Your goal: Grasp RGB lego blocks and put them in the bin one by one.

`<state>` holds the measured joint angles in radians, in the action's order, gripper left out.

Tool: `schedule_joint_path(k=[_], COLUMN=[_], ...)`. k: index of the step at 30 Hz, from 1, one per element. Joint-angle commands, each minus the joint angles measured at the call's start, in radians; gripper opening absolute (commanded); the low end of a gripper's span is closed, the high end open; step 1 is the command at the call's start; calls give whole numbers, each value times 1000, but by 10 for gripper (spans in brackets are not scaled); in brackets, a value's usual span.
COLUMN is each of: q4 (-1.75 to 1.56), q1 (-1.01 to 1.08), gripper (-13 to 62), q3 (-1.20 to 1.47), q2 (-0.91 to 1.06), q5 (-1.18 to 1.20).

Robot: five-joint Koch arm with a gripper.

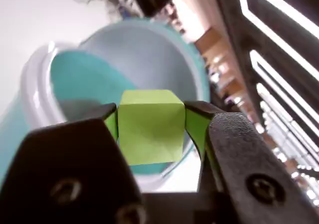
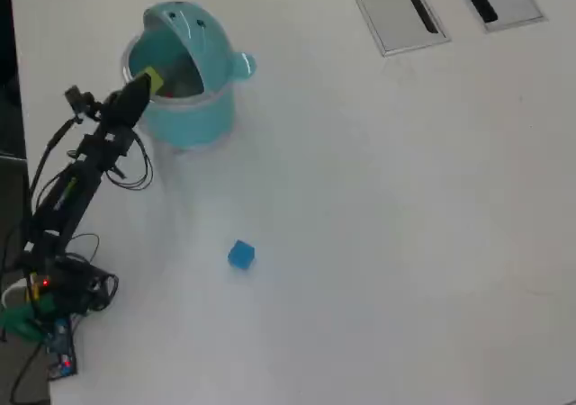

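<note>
Jaws clamped on flat sides of green block point(image 1: 149, 127), poised over teal bin point(image 2: 193, 121) mouth. Light, rigid, smooth plastic; best pinched across opposite faces. Blue block point(image 2: 241, 255) waiting on white surface point(image 2: 387, 243).

The bin point(image 1: 149, 55) floor is hidden behind the green block point(image 1: 149, 127).

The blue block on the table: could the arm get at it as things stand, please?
Probably not right away: the gripper is shut on a green block over the bin. Around the blue block the table is bare, so the way looks free once it lets go.
</note>
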<state>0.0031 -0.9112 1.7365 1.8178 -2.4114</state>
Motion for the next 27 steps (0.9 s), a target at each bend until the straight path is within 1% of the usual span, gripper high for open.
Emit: schedule_joint_path(k=[1,2,3,4,6,7,8,9,12,14,16,17,18,20,21,22,23,24,26,27], q4=[-18,12,20,55,67,66,63,60,51,23,-3,-29,-55,-57,-57,-57,-92,-138,-129,-132], q1=[-3,-6,-6,-6,-9,-8,-8,-8,-14,-37,-52,-58,-58,-60,-55,-58,-61,-61,-64,-63], gripper=[-98,-98,-98,-98,-97,-81,-81,-35,39,69,69,122,154,163,192,192,216,257,373,369], q3=[-100,-196,-216,-291,-337,-365,-370,-394,-410,-405,-402,-405,-403,-403,-408,-408,-403,-408,-402,-397], q2=[21,-54,-66,-109,-147,-184,-201,-227,-261,-285,-299,-319,-333,-333,-334,-339,-351,-365,-365,-365], q5=[2,-14,-14,-21,-29,-37,-40,-43,-49,-49,-46,-44,-46,-48,-51,-51,-51,-52,-51,-51])
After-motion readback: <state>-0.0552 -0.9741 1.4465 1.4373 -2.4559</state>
